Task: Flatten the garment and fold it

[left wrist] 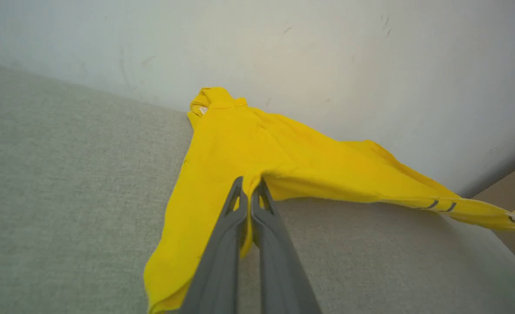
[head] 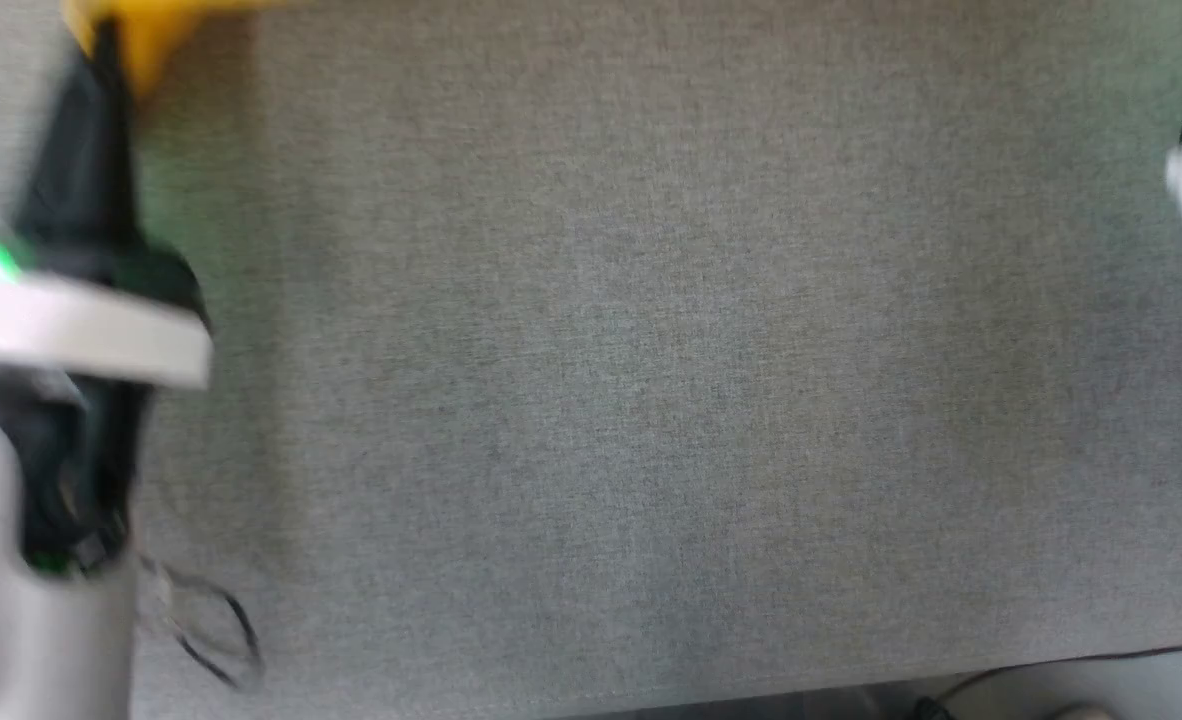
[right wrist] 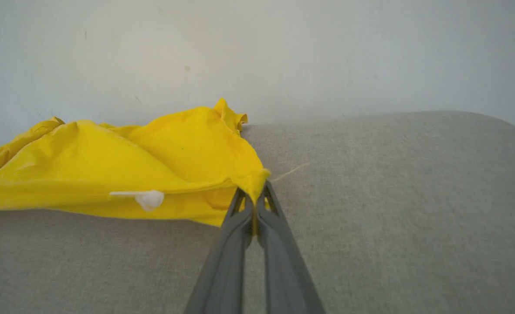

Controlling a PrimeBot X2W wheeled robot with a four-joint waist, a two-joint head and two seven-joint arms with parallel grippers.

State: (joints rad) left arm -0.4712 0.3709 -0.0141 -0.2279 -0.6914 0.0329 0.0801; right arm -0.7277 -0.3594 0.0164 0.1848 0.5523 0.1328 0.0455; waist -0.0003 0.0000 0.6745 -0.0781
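One shirt (left wrist: 257, 144), two pincers. Left pincer (left wrist: 249, 185) and right pincer (right wrist: 254, 194) are each pinching a shirt edge. Shirt is lying stretched along the desk's (head: 651, 400) far edge by the wall (right wrist: 327, 52). Wide desk room is lying open nearer.

Grey surface (head: 651, 400) free mid; wall (left wrist: 283, 43) blocks just behind garment (left wrist: 240, 144).
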